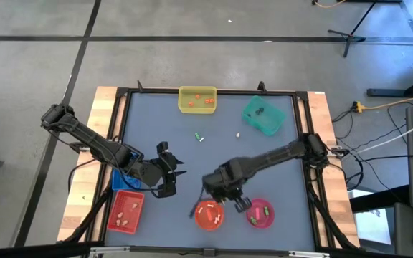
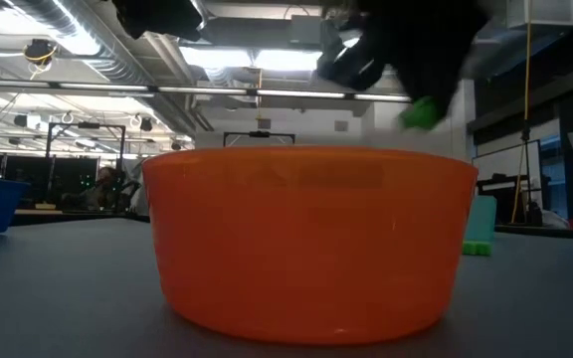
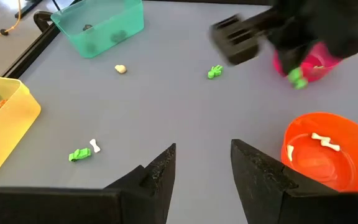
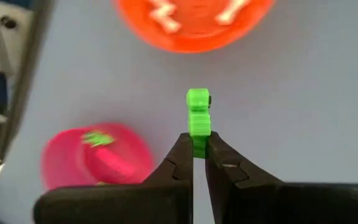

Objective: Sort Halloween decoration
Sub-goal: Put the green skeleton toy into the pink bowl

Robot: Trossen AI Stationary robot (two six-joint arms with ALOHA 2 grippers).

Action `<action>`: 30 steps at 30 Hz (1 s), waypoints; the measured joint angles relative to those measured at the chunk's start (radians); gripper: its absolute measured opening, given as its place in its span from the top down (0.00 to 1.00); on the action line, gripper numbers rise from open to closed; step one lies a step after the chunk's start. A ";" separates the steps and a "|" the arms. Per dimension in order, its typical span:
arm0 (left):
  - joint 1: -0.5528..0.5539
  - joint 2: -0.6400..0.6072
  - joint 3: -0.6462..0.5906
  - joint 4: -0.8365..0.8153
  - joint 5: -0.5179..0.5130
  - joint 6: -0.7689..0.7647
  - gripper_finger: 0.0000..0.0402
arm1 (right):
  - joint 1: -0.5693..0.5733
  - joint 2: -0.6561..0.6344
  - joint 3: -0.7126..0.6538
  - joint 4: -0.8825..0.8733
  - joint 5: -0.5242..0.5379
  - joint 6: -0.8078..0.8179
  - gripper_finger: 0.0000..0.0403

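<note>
In the low view the round orange plastic bowl [image 2: 309, 244] hides its contents; dark specks in the teal plastic bin [image 1: 263, 115] are perhaps 2 trinkets.

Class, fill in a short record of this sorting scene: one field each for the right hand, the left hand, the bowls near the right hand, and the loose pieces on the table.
Right hand: right hand shut on a green trinket, above the table beside the two bowls
Left hand: left hand open, empty
Bowls: orange bowl holds white bones; pink bowl holds green pieces
Loose pieces: green figure, beige piece, white bone beside another green piece
</note>
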 joint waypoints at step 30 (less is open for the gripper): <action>0.000 0.000 0.000 0.000 0.000 0.000 0.65 | 0.336 -0.019 -0.111 -0.186 0.144 0.444 0.95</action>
